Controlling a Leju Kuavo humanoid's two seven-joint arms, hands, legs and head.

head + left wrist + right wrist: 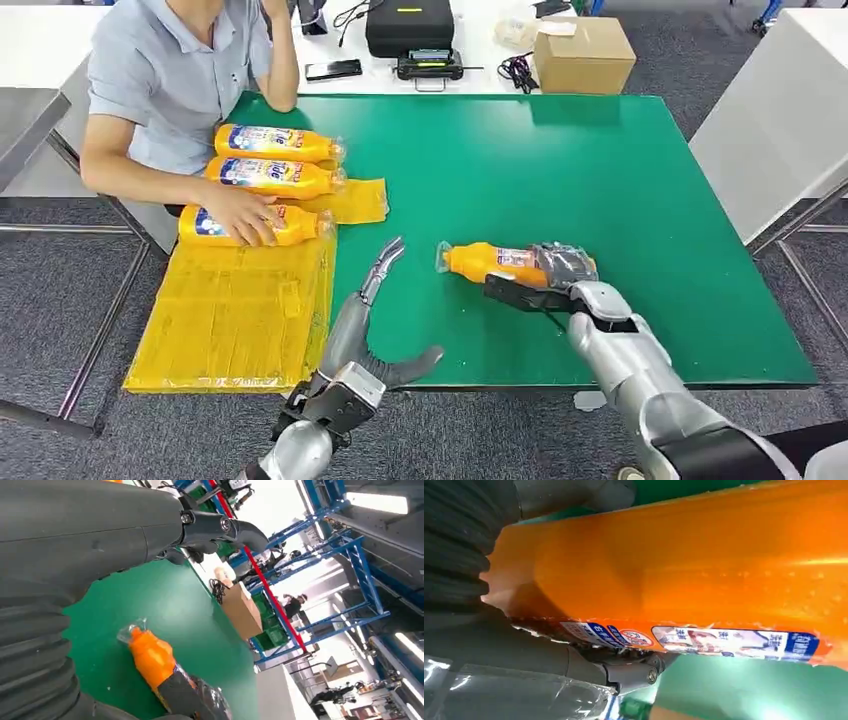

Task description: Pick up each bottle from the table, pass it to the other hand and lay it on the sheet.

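Note:
An orange bottle [492,263] with a blue and white label lies sideways just above the green table [600,170], its clear cap toward my left hand. My right hand [548,278] grips its base end, fingers wrapped around the body [704,575]. My left hand [365,330] is open, fingers spread, raised well above the table. In the left wrist view the bottle [152,655] sits beyond the left hand's fingers [220,527]. Three more orange bottles [275,143] [272,177] [300,226] lie in a row on the yellow sheet [240,310] at the table's left.
A person sits at the far left corner, one hand [240,212] resting on the nearest laid bottle. A cardboard box [582,55], a black case [408,25], a phone [333,69] and cables lie on the white table behind. A white table [780,120] stands at right.

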